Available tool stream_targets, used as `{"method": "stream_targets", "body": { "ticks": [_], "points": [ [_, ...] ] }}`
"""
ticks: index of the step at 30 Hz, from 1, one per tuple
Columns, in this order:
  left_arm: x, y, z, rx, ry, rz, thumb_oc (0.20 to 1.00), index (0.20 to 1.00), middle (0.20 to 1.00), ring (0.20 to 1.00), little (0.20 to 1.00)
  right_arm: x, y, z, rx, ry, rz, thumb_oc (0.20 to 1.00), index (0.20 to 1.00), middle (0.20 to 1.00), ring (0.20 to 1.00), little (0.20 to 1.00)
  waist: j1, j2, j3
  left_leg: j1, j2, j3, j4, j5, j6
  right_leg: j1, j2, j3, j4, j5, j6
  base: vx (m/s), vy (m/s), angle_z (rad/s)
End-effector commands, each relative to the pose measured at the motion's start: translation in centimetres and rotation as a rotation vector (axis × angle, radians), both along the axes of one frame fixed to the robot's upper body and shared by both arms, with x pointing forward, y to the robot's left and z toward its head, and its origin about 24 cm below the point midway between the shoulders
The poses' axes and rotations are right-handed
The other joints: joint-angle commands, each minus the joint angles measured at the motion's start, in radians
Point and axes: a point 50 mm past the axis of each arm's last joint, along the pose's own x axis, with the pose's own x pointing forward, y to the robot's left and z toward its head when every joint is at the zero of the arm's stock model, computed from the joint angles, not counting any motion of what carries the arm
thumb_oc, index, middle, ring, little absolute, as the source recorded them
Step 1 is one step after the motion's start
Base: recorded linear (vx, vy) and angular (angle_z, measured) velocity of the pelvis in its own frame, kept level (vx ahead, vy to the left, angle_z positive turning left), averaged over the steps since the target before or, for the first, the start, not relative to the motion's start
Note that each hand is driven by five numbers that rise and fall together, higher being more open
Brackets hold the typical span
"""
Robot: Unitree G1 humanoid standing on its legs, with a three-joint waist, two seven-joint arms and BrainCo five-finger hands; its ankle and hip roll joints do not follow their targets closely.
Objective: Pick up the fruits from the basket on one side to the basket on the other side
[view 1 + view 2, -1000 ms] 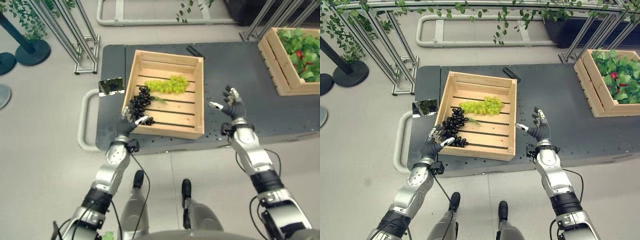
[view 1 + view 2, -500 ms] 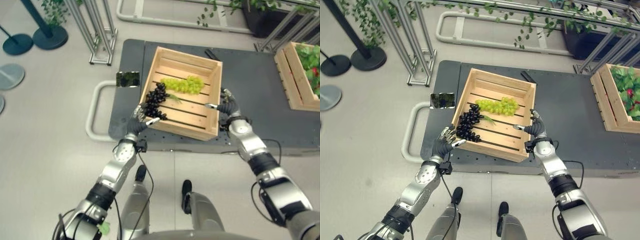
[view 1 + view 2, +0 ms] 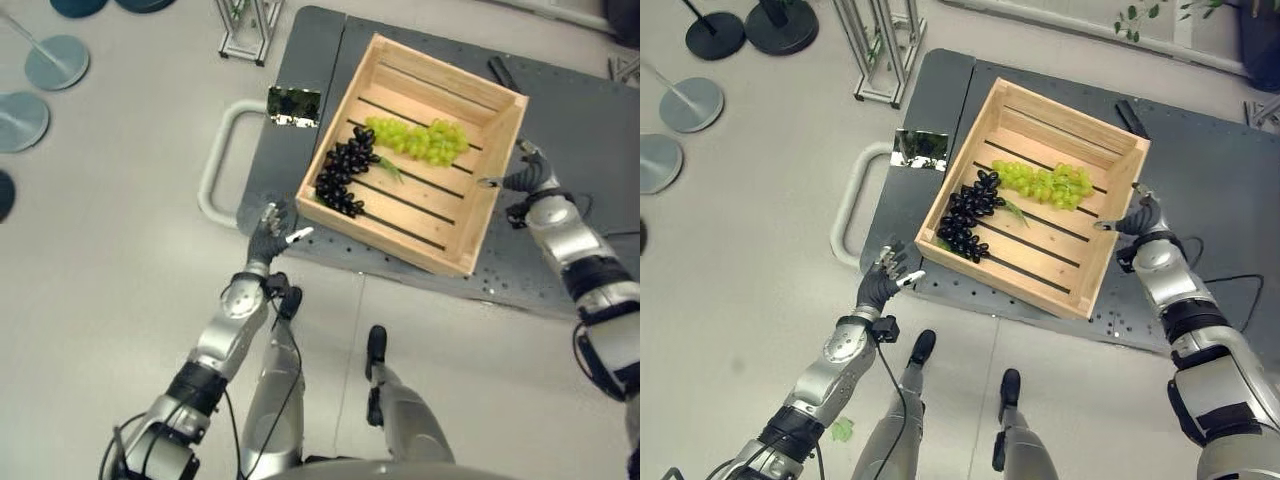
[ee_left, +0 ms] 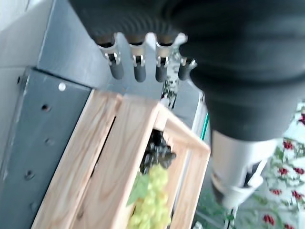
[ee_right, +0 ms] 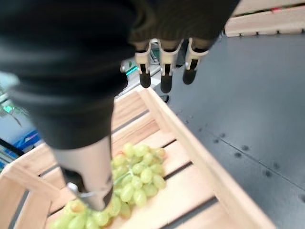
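A wooden crate point(image 3: 385, 235) stands on the dark table, holding a bunch of green grapes point(image 3: 420, 140) and, to its left, a bunch of dark grapes point(image 3: 345, 178). My left hand point(image 3: 268, 235) hovers open over the table's near-left corner, a short way off the crate's near-left corner. Its straight fingers point(image 4: 138, 67) point past the crate's wall point(image 4: 119, 157). My right hand point(image 3: 520, 178) is open at the crate's right wall, with its thumb reaching over the rim. In the right wrist view the thumb point(image 5: 90, 176) hangs above the green grapes point(image 5: 133, 183).
The dark grey table point(image 3: 590, 130) has a white bar handle point(image 3: 215, 180) on its left end. A small green card point(image 3: 292, 105) lies beside the crate's left wall, and a black strip point(image 3: 500, 72) lies behind it. Round stand bases point(image 3: 55, 62) sit on the floor at far left.
The camera has swung, so the whole scene has shifted. My right hand has closed in from the right to the crate's right wall. My left hand has come away from the crate's near-left corner.
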Motion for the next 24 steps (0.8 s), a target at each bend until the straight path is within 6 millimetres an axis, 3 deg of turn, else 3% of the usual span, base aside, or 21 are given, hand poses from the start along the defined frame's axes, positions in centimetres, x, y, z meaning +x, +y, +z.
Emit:
{"method": "stream_targets", "body": {
  "ticks": [1, 6, 14, 20, 24],
  "points": [
    [-0.5, -0.3, 2.2, -0.046, -0.12, -0.039, 1.0, 1.0, 1.0, 1.0, 1.0, -0.2, -1.1, 5.9, -0.142, -0.126, -0.011, 1.0, 1.0, 1.0, 1.0, 1.0, -0.022, -0.025, -0.007, -0.004, 0.097, 0.151, 0.028, -0.087, -0.026, -0.05, -0.115, -0.053, 0.1, -0.121, 0.078, 0.0, -0.023, 0.8],
    [-0.6, -0.7, 2.4, -0.051, -0.128, -0.053, 1.0, 1.0, 1.0, 1.0, 1.0, -0.2, -2.0, 6.8, -0.219, -0.082, -0.071, 1.0, 1.0, 1.0, 1.0, 1.0, -0.016, -0.01, -0.006, -0.025, 0.107, 0.21, 0.017, -0.056, -0.025, -0.066, -0.128, -0.065, 0.114, -0.11, 0.087, -0.01, 0.0, 0.52],
    [-0.3, -1.0, 3.1, -0.034, -0.153, -0.051, 1.0, 1.0, 1.0, 1.0, 1.0, 0.3, -2.4, 7.4, -0.283, -0.031, -0.124, 1.0, 1.0, 1.0, 1.0, 1.0, 0.003, -0.022, 0.018, -0.046, 0.098, 0.203, 0.01, -0.046, -0.027, -0.081, -0.129, -0.059, 0.094, -0.101, 0.088, 0.02, 0.001, 0.01],
    [-0.1, -1.2, 3.2, -0.027, -0.158, -0.043, 1.0, 1.0, 1.0, 1.0, 1.0, 0.5, -2.0, 9.6, -0.385, -0.044, -0.128, 1.0, 1.0, 1.0, 1.0, 1.0, 0.009, -0.036, 0.018, -0.096, 0.086, 0.19, 0.013, -0.042, -0.03, -0.106, -0.127, -0.056, 0.08, -0.093, 0.091, 0.02, 0.006, 0.03],
    [-0.1, -1.4, 3.4, -0.024, -0.168, -0.046, 1.0, 1.0, 1.0, 1.0, 1.0, 0.5, -2.1, 9.9, -0.418, -0.029, -0.143, 1.0, 1.0, 1.0, 1.0, 1.0, 0.012, -0.043, 0.018, -0.133, 0.077, 0.182, 0.022, -0.041, -0.032, -0.125, -0.126, -0.064, 0.073, -0.087, 0.095, 0.02, -0.003, 0.12]
  ]
}}
